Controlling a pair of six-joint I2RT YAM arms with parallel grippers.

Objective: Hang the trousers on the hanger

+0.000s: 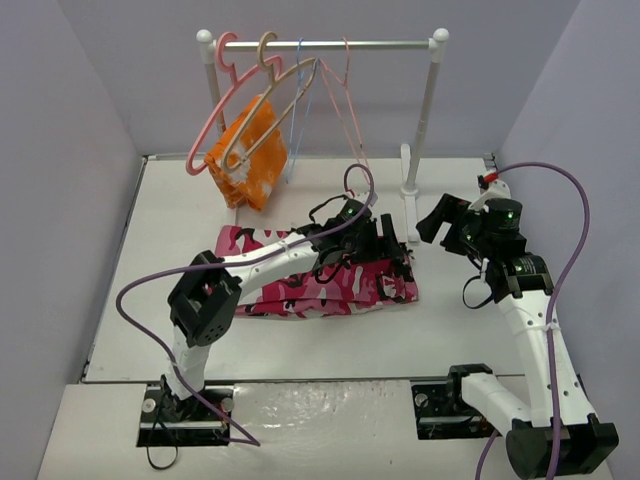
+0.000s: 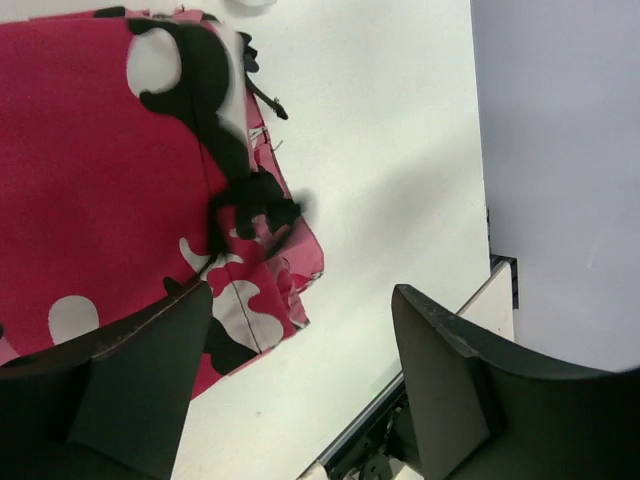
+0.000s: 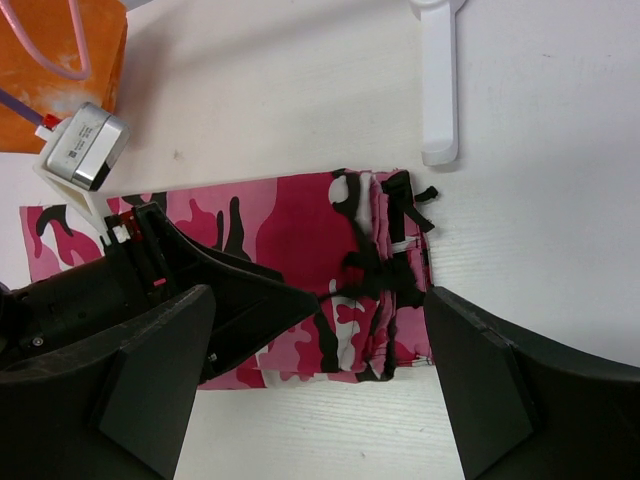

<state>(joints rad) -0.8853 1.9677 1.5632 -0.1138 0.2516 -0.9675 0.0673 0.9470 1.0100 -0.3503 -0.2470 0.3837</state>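
— Item one, the trousers (image 1: 350,288)?
— Folded flat on the table (image 1: 300,350) before the rack (image 1: 320,44); long axis parallel to its rail, drawstring end toward its right post.
— The hanger (image 1: 266,45)?
— Hooked near the rail's left end.
— Claws?
— My left gripper (image 1: 385,240) is spread over the drawstring end; my right gripper (image 1: 440,215) is spread and empty, beside that post.

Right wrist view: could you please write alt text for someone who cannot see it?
Folded camouflage trousers lie flat on a white table, with the left arm stretched over them. The right claw, open, frames the foreground; an orange cloth shows top left.
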